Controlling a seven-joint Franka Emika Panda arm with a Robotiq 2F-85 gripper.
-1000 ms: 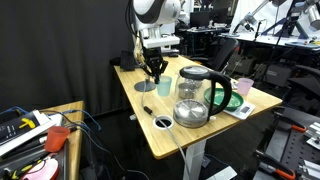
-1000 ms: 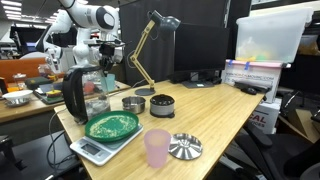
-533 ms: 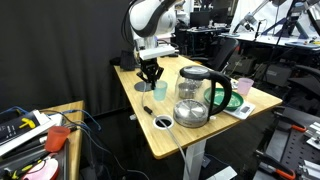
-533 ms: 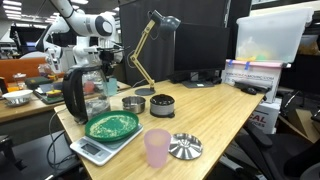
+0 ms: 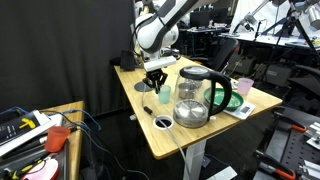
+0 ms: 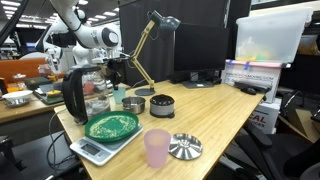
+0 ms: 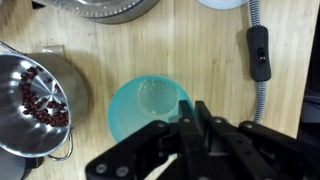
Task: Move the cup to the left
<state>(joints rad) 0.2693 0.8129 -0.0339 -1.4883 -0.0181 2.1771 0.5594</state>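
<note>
The light teal cup [image 5: 163, 88] stands on the wooden table [image 5: 150, 125] beside the glass kettle [image 5: 190, 100]. It also shows in an exterior view [image 6: 116, 98] and in the wrist view [image 7: 142, 108], seen from above and empty. My gripper [image 5: 157, 77] hangs just over the cup, at its edge. In the wrist view the black fingers [image 7: 192, 118] are slightly open over the cup's right rim. I cannot tell whether they touch the rim.
A steel pot with red beans [image 7: 35, 95] stands next to the cup. A green plate on a scale [image 6: 112, 125], a pink cup [image 6: 158, 147], metal lids [image 6: 161, 104] and a desk lamp [image 6: 150, 40] share the table. A switch cable [image 7: 258, 50] lies nearby.
The arm has shifted a little and lowered, bringing the teal cup down onto the table. The cup has moved with the arm.
</note>
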